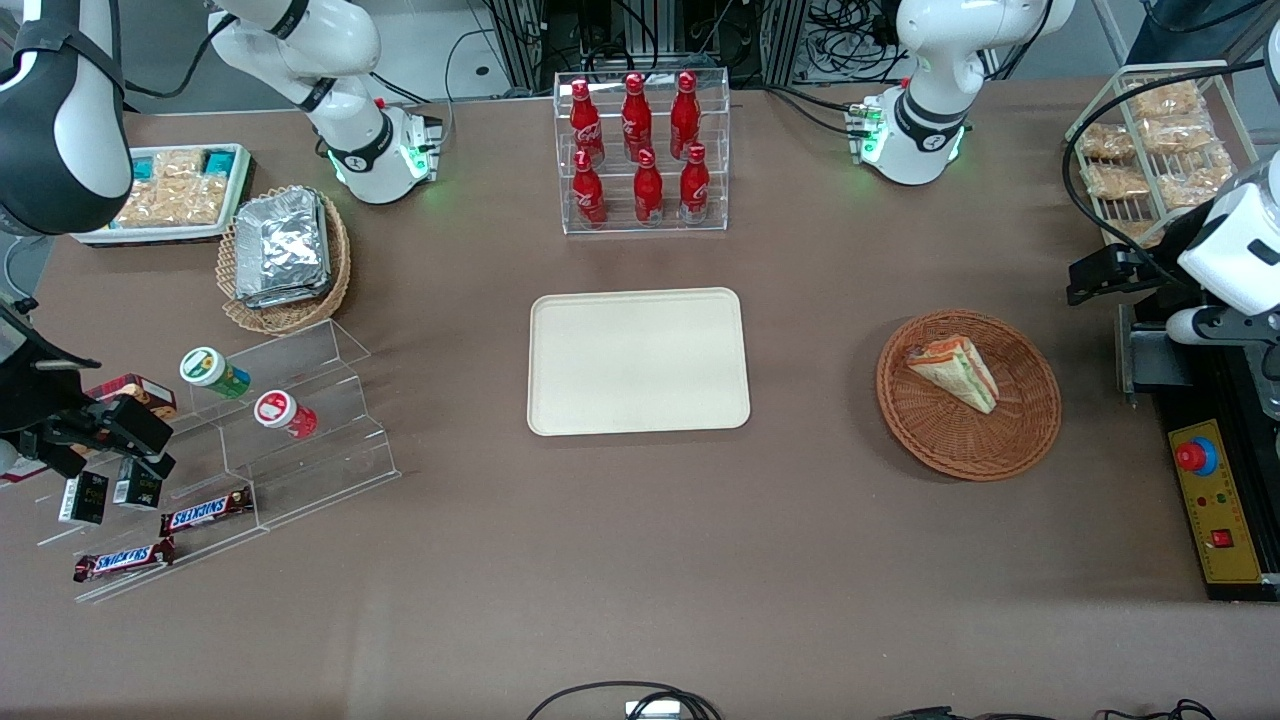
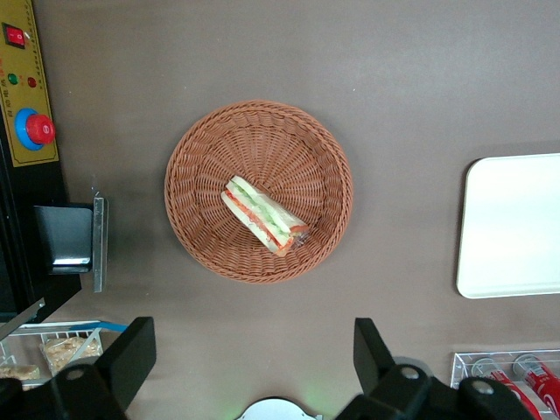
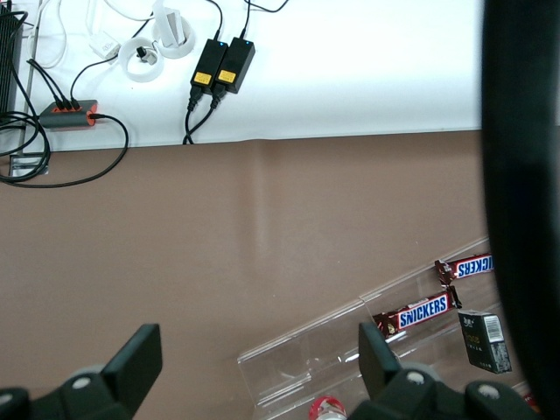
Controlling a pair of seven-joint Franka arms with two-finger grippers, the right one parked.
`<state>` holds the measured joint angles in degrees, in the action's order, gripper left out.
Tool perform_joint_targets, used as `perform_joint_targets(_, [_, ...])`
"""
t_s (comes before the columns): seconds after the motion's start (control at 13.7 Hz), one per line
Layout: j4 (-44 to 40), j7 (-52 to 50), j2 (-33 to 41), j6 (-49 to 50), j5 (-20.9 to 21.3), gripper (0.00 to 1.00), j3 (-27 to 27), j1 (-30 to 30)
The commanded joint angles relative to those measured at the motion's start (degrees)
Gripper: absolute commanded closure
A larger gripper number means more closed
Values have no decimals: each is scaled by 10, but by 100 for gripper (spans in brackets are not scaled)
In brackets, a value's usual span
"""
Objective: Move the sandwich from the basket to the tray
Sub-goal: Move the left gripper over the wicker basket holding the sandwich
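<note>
Sandwich [image 1: 953,372] lies in basket [image 1: 1010,440], toward working arm's end of tabletop [image 1: 640,560]. Tray [image 1: 638,361] mid-tabletop, well apart from it. Pincer [image 2: 254,359] high above basket, fingers spread wide, holding nothing.

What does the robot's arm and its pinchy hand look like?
The working arm is glossy white with black joints and a black cable looping over it. Its gripper, up above the basket, has two chunky black fingers with silver screws.
</note>
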<state>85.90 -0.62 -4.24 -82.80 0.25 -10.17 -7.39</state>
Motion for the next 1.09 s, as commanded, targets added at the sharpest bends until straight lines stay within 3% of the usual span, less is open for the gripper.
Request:
perform_joint_targets(0.0, [-5,4,1,14,-4,0,4,4])
perform_joint_targets(0.36, [7,4,-3,12,19,0,5,2])
perform_joint_targets(0.73, [101,-50,12,-57,26,0,7,0])
perform_joint_targets(1.02, [242,-129,48,-184,26,0,9,-9])
